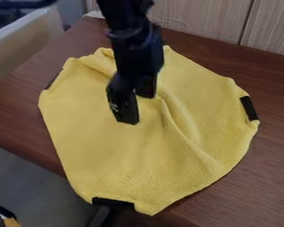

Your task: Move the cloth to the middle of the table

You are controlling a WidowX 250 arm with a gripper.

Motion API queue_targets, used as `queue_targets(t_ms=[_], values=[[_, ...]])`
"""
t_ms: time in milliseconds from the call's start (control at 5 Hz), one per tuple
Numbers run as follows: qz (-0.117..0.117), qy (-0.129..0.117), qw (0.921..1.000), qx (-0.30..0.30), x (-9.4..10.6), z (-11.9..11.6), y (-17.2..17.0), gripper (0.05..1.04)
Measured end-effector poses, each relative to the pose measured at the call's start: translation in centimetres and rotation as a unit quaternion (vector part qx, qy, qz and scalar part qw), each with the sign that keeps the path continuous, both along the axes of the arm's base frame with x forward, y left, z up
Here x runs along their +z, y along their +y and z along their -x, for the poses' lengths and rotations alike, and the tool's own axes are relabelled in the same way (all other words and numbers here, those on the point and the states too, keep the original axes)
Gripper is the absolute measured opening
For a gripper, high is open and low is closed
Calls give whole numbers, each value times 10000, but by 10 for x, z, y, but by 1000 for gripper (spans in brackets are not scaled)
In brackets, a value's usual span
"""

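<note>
And here's the claw (137, 109), dropping in from 12 o'clock, poised over the upper middle of the cloth (103, 133); its two fingers stand apart, though whether they touch the fabric I can't tell! The yellow cloth lies spread wide across the brown surface (269, 177), its 7 o'clock side out over the edge; a long crease runs from beside the claw toward 5 o'clock, with more rumpling up at 11. Black strips sit on its rim: one (249, 108) between 2 and 3 o'clock, another at 7, a third at 10; a wood-grained panel (198, 20) stands behind, from 12 round to 2.
</note>
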State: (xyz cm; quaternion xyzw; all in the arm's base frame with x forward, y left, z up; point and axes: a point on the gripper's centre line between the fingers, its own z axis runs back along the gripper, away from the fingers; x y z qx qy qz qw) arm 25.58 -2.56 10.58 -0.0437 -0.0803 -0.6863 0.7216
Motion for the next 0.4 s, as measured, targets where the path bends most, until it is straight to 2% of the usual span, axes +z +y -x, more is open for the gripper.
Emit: queue_targets(t_ms=[200, 400], values=[[75, -121, 9999, 54, 23, 2, 8, 999], [5, -354, 9992, 177, 50, 7, 21, 999]])
